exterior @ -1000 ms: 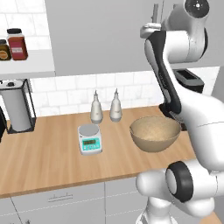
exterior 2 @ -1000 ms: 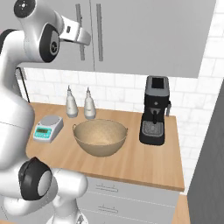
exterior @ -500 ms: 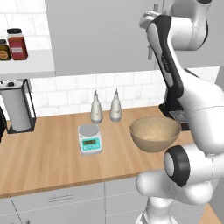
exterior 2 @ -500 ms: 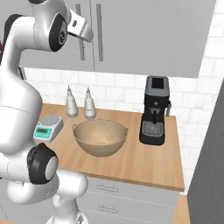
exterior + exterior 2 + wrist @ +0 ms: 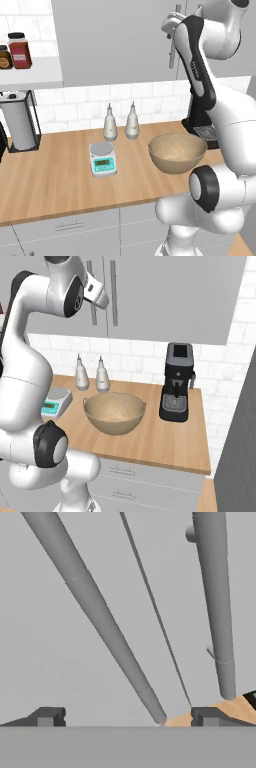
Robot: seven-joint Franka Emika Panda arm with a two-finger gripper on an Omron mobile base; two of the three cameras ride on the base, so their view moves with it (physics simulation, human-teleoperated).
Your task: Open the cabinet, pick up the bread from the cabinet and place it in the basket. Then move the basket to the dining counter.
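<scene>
The cabinet [image 5: 170, 296] hangs above the worktop with both flat doors closed. Its two silver bar handles [image 5: 114, 293] stand side by side at the door seam. My gripper [image 5: 125, 718] is raised close in front of these doors and is open, with the left handle [image 5: 95, 617] running down into the gap between the fingertips [image 5: 47, 716]. The right handle [image 5: 216, 602] lies just outside them. The hand [image 5: 172, 22] is up at the cabinet in the left base view. The tan basket [image 5: 177, 152] [image 5: 114, 412] sits empty on the worktop below. The bread is hidden and the dining counter is out of view.
On the wood worktop [image 5: 50, 180] stand a small scale [image 5: 102, 159], two bottles [image 5: 120, 122] by the tiled wall, a black coffee machine [image 5: 176, 382] right of the basket and a paper towel holder [image 5: 17, 120]. Jars [image 5: 19, 50] sit on a shelf at upper left.
The arm has lifted and swung the hand up toward the cabinet handles. The jaws stayed open and the basket has not moved.
</scene>
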